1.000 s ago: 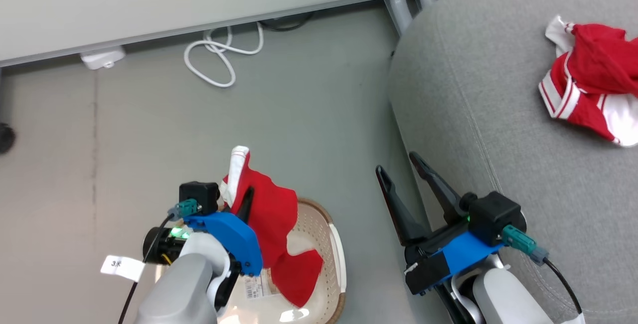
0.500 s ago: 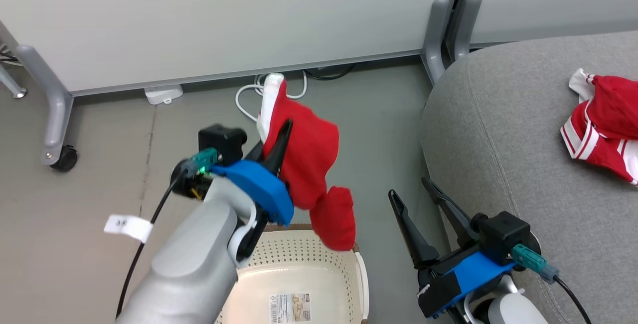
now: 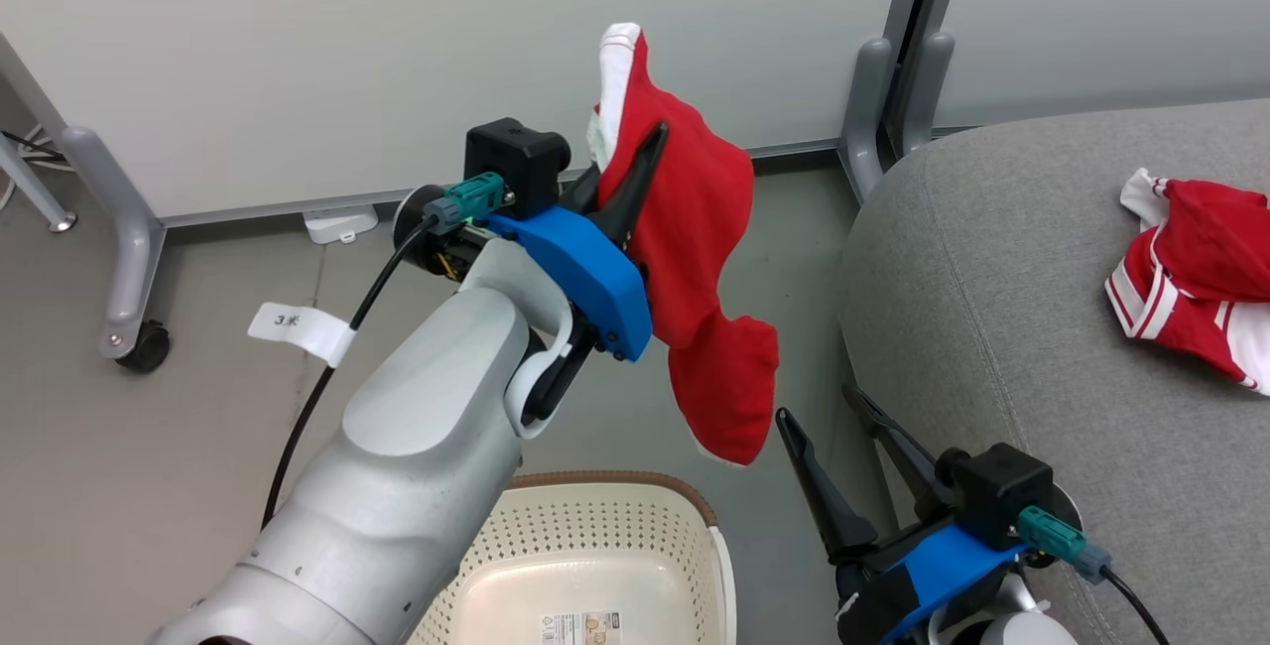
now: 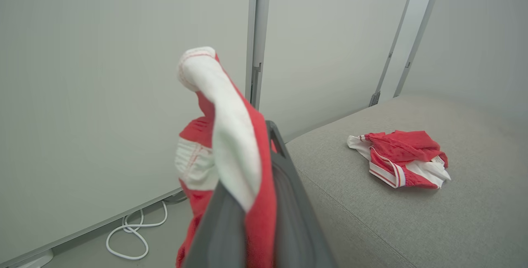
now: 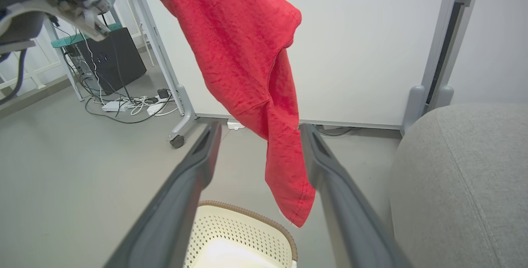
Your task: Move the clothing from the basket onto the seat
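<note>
Garment [image 3: 695, 228] of limp, nubby red cloth

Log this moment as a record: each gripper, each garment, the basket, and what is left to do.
left gripper: jaws shut on the held garment, raised higher than the basket
right gripper: jaws open, empty, low beside the edge of the seat
held garment: red with white trim, hanging free, not touching the basket
second garment: crumpled on the seat
basket: on the floor, no clothing in the part seen
left to do: carry the held garment over to the seat
</note>
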{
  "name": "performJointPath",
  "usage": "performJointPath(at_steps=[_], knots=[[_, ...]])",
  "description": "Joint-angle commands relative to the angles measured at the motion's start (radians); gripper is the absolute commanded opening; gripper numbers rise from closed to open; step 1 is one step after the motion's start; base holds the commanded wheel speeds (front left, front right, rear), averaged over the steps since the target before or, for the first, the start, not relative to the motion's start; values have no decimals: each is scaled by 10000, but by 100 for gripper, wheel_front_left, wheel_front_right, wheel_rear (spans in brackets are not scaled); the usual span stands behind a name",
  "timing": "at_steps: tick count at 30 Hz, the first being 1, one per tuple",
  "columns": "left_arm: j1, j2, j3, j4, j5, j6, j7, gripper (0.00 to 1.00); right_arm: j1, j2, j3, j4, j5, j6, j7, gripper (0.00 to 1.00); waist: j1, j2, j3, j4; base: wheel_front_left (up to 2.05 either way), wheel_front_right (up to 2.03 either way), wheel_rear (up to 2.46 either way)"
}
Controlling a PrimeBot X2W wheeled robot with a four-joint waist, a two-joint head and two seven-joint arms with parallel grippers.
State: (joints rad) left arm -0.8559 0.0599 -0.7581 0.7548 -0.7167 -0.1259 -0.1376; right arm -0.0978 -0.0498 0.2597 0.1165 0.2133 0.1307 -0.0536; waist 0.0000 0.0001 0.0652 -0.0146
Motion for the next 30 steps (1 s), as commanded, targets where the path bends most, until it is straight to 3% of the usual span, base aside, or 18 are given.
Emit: performJointPath(at_steps=[1,19,30], knots=[[-215,-7,-64,39,-44,-76,-14,0,121,-11,13,-53,-40,1,30,100,0,-1,-26,-13,0,0,0],[-449,-90,-1228,206,-1016,85,-366,0,-387,-11,66,219,-2,1,237,100,0,-1,-32,-129,0,0,0],[-719,-92,-1834,250,-1484,202,-505,0,-2036,-254,113,1822,249,1,712,100,0,-1,30,-64,0,0,0]])
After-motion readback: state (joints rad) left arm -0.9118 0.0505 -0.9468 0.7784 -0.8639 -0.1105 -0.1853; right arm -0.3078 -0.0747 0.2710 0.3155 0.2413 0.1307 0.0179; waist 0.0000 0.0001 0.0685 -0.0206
